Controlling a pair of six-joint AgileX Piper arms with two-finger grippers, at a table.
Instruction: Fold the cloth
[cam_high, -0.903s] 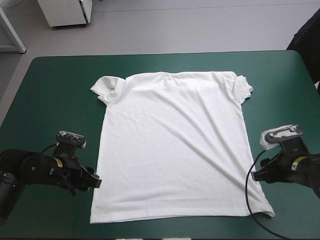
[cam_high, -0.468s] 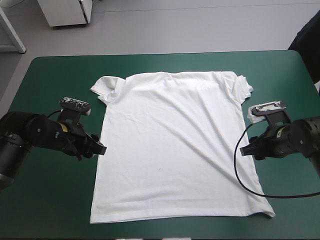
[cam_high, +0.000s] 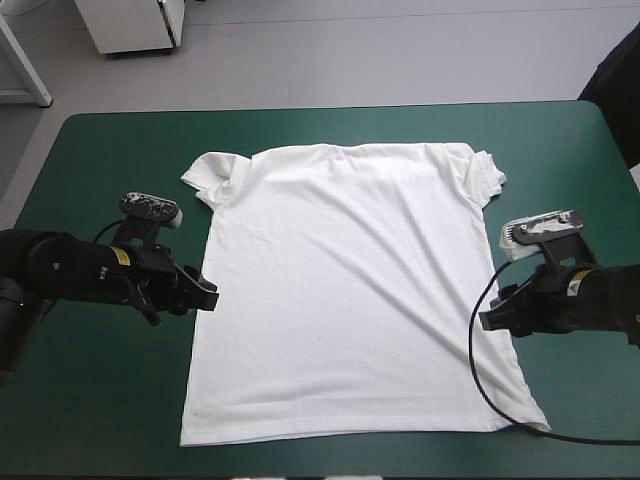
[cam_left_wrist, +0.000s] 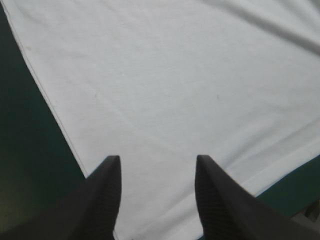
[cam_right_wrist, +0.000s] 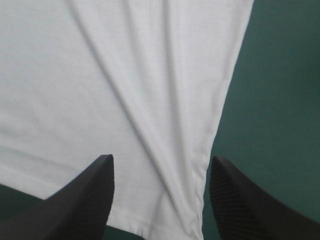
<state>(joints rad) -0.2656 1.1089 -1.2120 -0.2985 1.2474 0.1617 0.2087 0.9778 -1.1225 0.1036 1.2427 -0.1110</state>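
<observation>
The white T-shirt (cam_high: 345, 290) lies spread flat on the teal-green table, collar end toward the far edge, hem toward the near edge. At the shirt's left side edge, about mid-length, sits my left gripper (cam_high: 205, 297), well above the cloth. Its fingers stand open over the shirt's side edge (cam_left_wrist: 157, 165). My right gripper (cam_high: 487, 318) is at the shirt's right side edge, a little nearer the hem. It is open too, its fingers straddling the right edge and a long diagonal crease (cam_right_wrist: 160, 165). Neither gripper holds cloth.
The sleeves (cam_high: 208, 175) (cam_high: 484, 175) lie bunched at the far corners of the shirt. Bare teal-green cover (cam_high: 100, 400) runs around the shirt on all sides.
Both arms first moved from the hem corners farther up the shirt's sides. Since then the left gripper has closed in slightly on the left edge and the right one has drawn back toward the hem.
</observation>
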